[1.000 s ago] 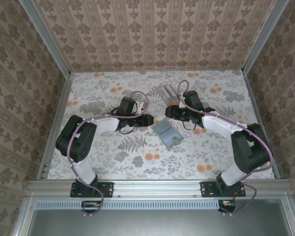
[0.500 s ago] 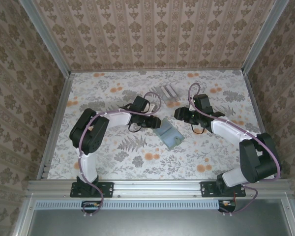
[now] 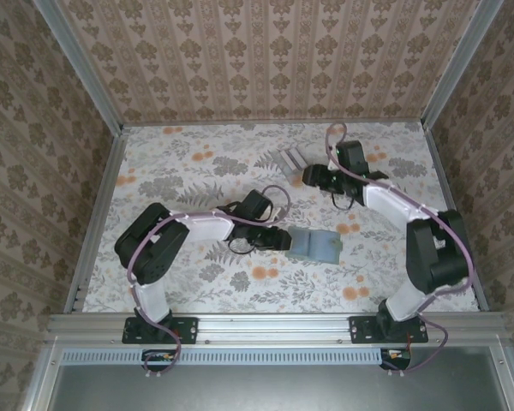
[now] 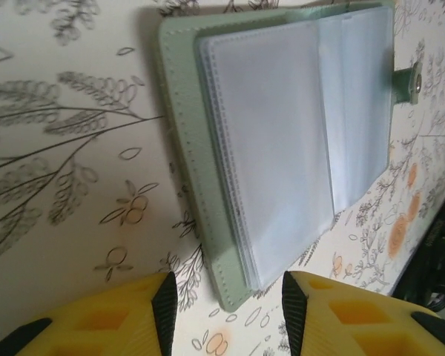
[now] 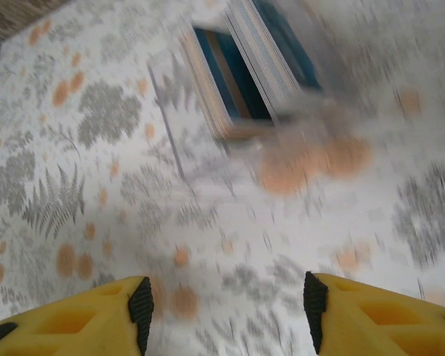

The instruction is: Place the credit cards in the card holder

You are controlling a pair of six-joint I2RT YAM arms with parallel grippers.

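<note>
The grey-green card holder (image 3: 318,247) lies open on the table, its clear sleeves (image 4: 282,133) facing up and its snap tab (image 4: 409,83) at the right end. My left gripper (image 3: 282,239) is open right beside it, and the holder's near corner (image 4: 233,293) sits between the fingers (image 4: 165,297) without touching them. Blue credit cards (image 5: 241,81) stand on edge in a clear slotted stand (image 3: 289,160) at the back; they look blurred in the right wrist view. My right gripper (image 3: 308,175) is open just in front of that stand, with nothing between its fingers (image 5: 142,300).
The floral tablecloth (image 3: 180,171) covers the table, which is walled by patterned panels and metal posts (image 3: 103,205). Both arms reach toward the middle, with purple cables looping over them. The near rail (image 3: 274,324) holds the arm bases.
The left gripper slid nearer and to the right, and the card holder shifted right and turned with it. The right gripper swung back toward the slotted stand.
</note>
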